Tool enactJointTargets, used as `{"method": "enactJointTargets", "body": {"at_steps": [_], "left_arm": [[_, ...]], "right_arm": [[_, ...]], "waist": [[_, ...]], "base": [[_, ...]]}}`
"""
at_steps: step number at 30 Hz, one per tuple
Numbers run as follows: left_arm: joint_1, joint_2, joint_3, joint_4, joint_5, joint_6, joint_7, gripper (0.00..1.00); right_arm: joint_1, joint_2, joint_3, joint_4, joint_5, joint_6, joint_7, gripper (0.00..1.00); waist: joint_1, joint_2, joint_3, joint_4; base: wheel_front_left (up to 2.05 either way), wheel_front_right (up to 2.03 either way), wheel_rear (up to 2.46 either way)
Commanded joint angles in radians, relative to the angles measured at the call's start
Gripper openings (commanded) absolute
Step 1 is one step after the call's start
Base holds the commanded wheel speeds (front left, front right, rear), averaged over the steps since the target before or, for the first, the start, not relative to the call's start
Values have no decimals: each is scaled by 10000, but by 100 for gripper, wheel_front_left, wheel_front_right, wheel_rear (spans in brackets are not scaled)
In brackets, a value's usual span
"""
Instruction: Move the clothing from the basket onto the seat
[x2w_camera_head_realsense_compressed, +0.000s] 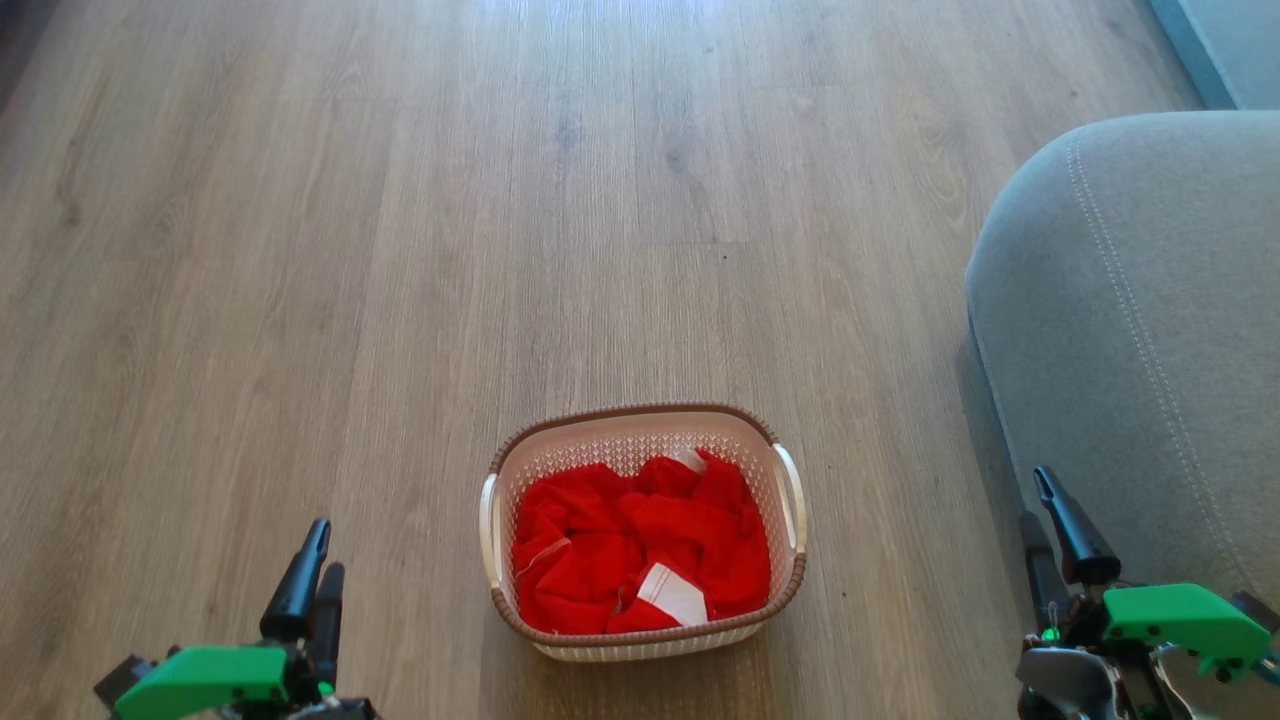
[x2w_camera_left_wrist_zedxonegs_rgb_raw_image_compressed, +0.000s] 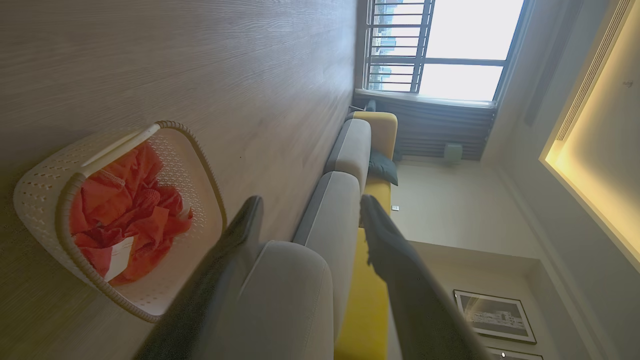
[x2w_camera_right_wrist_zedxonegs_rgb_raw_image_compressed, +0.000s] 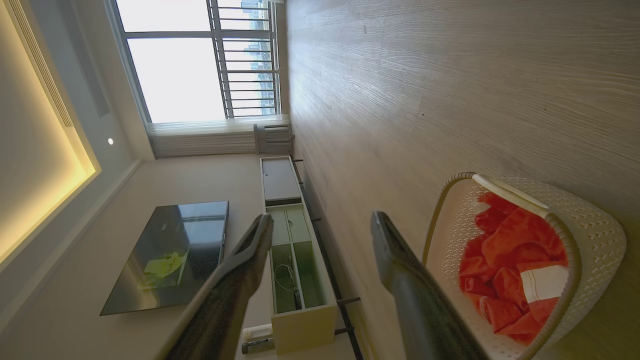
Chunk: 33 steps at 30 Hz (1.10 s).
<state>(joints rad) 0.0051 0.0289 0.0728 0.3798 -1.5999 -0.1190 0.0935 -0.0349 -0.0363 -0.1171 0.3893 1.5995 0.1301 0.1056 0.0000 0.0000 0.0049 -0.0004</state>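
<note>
The cream basket (x2w_camera_head_realsense_compressed: 788, 495) with its brown rim stands on the wood floor at the lower centre of the head view, and red clothing (x2w_camera_head_realsense_compressed: 640, 545) with white patches lies heaped inside it. The grey seat (x2w_camera_head_realsense_compressed: 1140, 330) rises at the right, its rounded corner near the basket. My left gripper (x2w_camera_head_realsense_compressed: 320, 545) hangs open at the lower left, well left of the basket. My right gripper (x2w_camera_head_realsense_compressed: 1038, 500) stands open at the lower right, in front of the seat. The basket (x2w_camera_left_wrist_zedxonegs_rgb_raw_image_compressed: 45, 195) and clothing (x2w_camera_left_wrist_zedxonegs_rgb_raw_image_compressed: 125, 215) also show in the left wrist view, and the basket (x2w_camera_right_wrist_zedxonegs_rgb_raw_image_compressed: 595, 225) and clothing (x2w_camera_right_wrist_zedxonegs_rgb_raw_image_compressed: 515, 250) in the right wrist view.
Wood floor (x2w_camera_head_realsense_compressed: 400, 200) stretches ahead and to the left. In the left wrist view, grey sofa cushions (x2w_camera_left_wrist_zedxonegs_rgb_raw_image_compressed: 332, 220) with yellow backing run toward a window (x2w_camera_left_wrist_zedxonegs_rgb_raw_image_compressed: 450, 45). A TV (x2w_camera_right_wrist_zedxonegs_rgb_raw_image_compressed: 170, 255) and a low cabinet (x2w_camera_right_wrist_zedxonegs_rgb_raw_image_compressed: 295, 250) line the far wall in the right wrist view.
</note>
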Motion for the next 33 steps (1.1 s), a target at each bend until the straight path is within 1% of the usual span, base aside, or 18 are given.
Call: {"method": "enactJointTargets", "body": {"at_steps": [1,8,14,24,33], "left_arm": [[-580,63,4,-263,138,-14,-120,100],[-837,158,-152,-176,429,-20,-350,100],[-1052,215,-154,-119,969,-25,-527,100],[-1343,247,-128,-105,2201,-33,-791,100],[-1626,301,-174,-16,3708,-41,-1054,100]], "right_arm": [[-590,-147,81,-338,-144,2,-105,100],[-847,-337,391,-294,-415,2,-371,100],[-1111,-551,740,-177,-790,3,-606,100],[-1532,-724,1033,16,-1836,3,-880,100],[-1864,-854,1375,224,-3075,3,-1146,100]], "waist": [[0,0,3,0],[0,0,12,1],[0,0,22,5],[0,0,39,4],[0,0,42,-1]], "base": [[0,0,0],[0,0,0],[0,0,0],[0,0,0],[0,0,0]]}}
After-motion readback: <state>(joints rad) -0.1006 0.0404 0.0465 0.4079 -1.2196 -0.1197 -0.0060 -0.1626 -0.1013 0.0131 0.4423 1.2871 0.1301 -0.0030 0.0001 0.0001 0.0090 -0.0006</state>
